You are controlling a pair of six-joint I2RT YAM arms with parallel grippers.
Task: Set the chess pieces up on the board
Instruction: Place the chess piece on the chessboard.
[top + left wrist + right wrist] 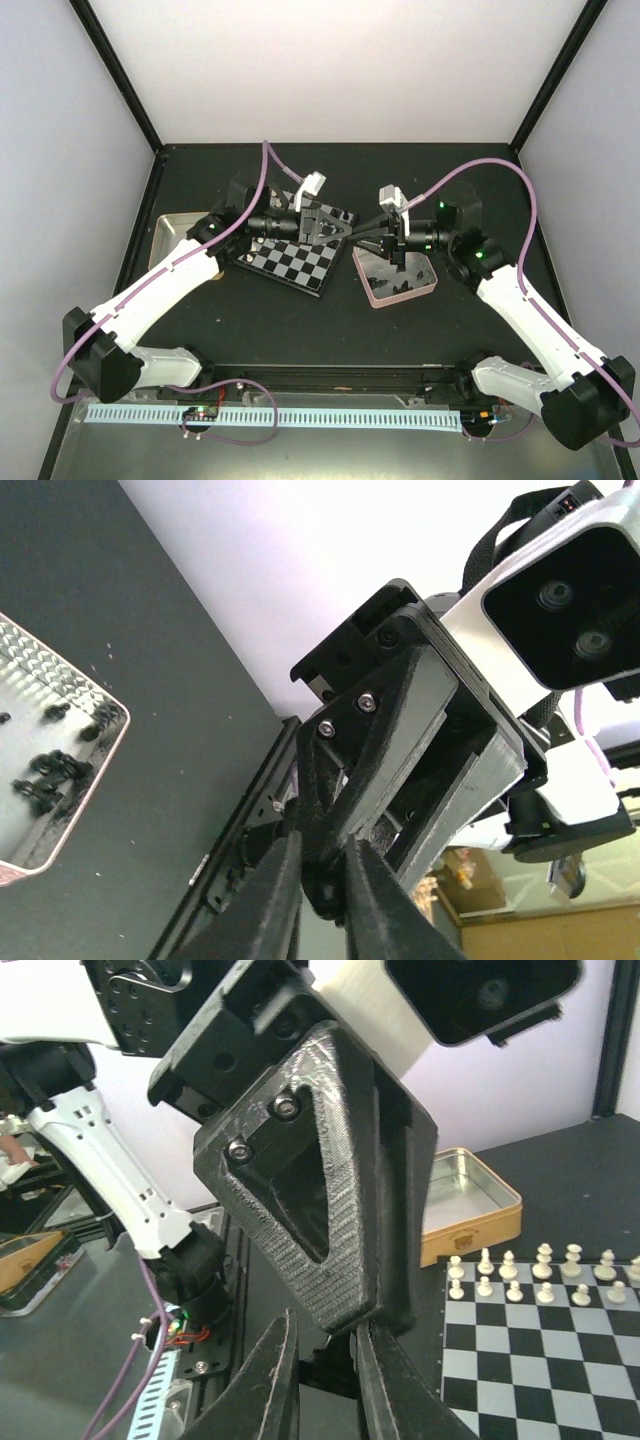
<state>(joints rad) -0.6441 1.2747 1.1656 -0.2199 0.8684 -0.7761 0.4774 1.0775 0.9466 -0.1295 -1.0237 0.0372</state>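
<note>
My two grippers meet tip to tip in mid-air between the board and the pinkish-rimmed tin. In the left wrist view my left gripper is closed narrowly around a small glossy black chess piece, with the right gripper's fingers coming down onto the same piece. In the right wrist view my right gripper flanks a small black piece just under the left gripper's fingertips. Cream pieces stand in two rows on the board's far side. Several loose black pieces lie in the pinkish tin.
A gold-rimmed tin sits beyond the board and shows at the left of the top view. The pinkish tin's rim lies right of the board. Black frame posts and white walls enclose the dark table.
</note>
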